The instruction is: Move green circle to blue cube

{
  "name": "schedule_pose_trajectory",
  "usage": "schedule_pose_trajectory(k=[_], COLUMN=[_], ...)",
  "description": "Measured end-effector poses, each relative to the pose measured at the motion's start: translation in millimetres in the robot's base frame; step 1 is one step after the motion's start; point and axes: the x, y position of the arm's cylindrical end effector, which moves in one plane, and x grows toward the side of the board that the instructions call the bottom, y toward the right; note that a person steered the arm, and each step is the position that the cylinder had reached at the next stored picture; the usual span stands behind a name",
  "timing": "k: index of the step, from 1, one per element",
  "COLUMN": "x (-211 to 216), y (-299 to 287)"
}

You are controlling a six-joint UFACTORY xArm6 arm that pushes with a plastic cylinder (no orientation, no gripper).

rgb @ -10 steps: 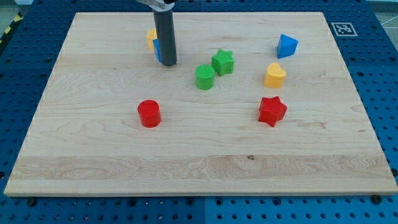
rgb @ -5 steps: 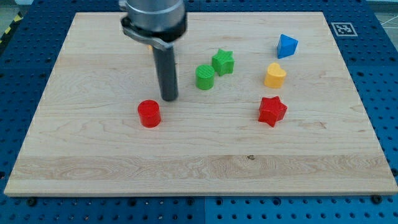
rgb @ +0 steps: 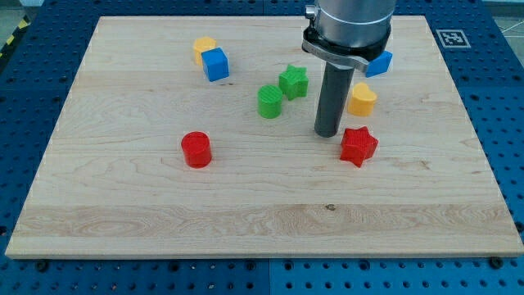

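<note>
The green circle (rgb: pixel 269 101) sits near the board's middle, with a green star (rgb: pixel 293 82) touching its upper right. The blue cube (rgb: pixel 216 64) lies toward the view's upper left, with a yellow block (rgb: pixel 203 47) right behind it. My tip (rgb: pixel 327 133) rests on the board to the right of the green circle, apart from it, and just left of the red star (rgb: pixel 358 146).
A red circle (rgb: pixel 196 150) lies at the lower left of the middle. A yellow block (rgb: pixel 362 99) sits right of the rod. A blue block (rgb: pixel 379 62) is partly hidden behind the arm. The wooden board (rgb: pixel 262 221) lies on a blue pegboard.
My tip has swept from beside the blue cube down toward the red circle, then across to the view's right, past the green circle. No block has moved.
</note>
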Motion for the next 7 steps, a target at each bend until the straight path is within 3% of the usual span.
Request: schedule_pose_trajectory(k=[4,7], x=[-54.4,-38.8], y=[-80.0,-104.1])
